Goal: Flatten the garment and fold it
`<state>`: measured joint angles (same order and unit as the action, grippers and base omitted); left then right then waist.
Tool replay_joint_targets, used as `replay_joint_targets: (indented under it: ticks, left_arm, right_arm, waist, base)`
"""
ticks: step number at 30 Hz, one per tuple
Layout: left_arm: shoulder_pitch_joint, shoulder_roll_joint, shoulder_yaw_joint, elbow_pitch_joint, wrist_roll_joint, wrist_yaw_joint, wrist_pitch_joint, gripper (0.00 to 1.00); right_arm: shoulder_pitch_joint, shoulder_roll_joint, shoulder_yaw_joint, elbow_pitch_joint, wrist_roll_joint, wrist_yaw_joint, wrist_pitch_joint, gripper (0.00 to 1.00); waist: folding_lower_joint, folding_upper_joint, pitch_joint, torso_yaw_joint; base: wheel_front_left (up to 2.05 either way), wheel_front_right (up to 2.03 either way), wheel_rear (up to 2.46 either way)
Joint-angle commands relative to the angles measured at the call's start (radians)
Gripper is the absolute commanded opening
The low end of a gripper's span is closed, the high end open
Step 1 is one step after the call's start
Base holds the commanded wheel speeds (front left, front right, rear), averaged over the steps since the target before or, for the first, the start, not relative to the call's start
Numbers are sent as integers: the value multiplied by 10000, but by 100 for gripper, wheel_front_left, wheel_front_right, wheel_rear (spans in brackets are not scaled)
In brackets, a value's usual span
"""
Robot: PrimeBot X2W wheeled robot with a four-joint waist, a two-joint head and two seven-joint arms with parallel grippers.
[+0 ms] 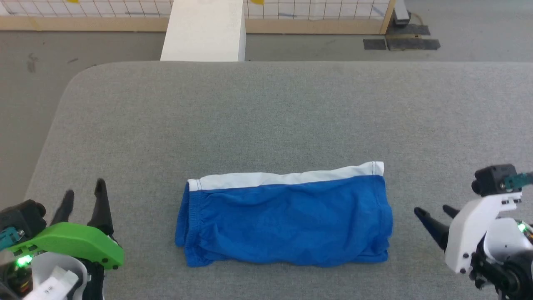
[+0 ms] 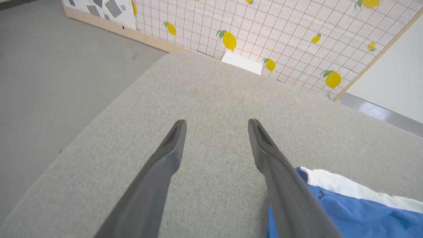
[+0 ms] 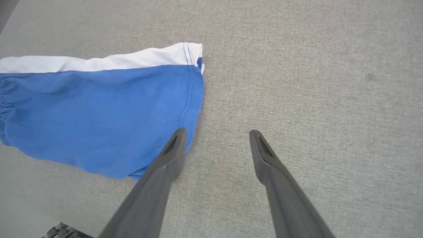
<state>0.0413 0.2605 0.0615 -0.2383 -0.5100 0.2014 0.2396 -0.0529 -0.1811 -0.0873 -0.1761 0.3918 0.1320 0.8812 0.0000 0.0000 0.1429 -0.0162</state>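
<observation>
Garment (image 1: 287,216) underside hidden, apparently folded.

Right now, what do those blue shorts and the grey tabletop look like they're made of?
The shorts: soft, thin, matte fabric, possibly polyester; it wrinkles and shows stitched hems. The tabletop: seemingly a grey woven or felt-like cloth covering, matte, with a fine speckled texture.

This looks like a robot test room or lab. A grey padded table (image 1: 125,125) stands on bare grey floor (image 1: 25,83), backed by a wood-framed grid panel (image 2: 281,33) printed with lemons (image 2: 229,40)
</observation>
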Motion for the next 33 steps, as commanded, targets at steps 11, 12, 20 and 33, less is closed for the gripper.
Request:
replay_joint_targets:
  ticks: [11, 12, 20, 33]
  left_arm:
    - [-935, -182, -424, 1582, 1354, -1092, -4591, 100]
    - [-963, -211, -442, 1639, 1405, -1119, -4689, 100]
    - [-971, -591, -381, 1723, 1631, -1260, -4988, 100]
    - [-1017, -901, -556, 2007, 1871, -1502, -5011, 100]
  right_arm:
    - [-1352, -530, 1310, 1931, 725, -13, 107, 100]
    - [-1414, -577, 1446, 2068, 741, -13, 90, 100]
    - [-2020, -303, 2565, 3427, 1070, -13, -202, 100]
    - [-2707, -505, 3822, 4591, 1215, -13, -660, 0]
  waist:
    - [0, 0, 576, 252]
    - [0, 0, 604, 262]
    - [0, 0, 838, 287]
    - [0, 0, 781, 478]
  base:
    - [0, 0, 0]
    - [0, 0, 0]
    - [0, 0, 0]
    - [0, 0, 0]
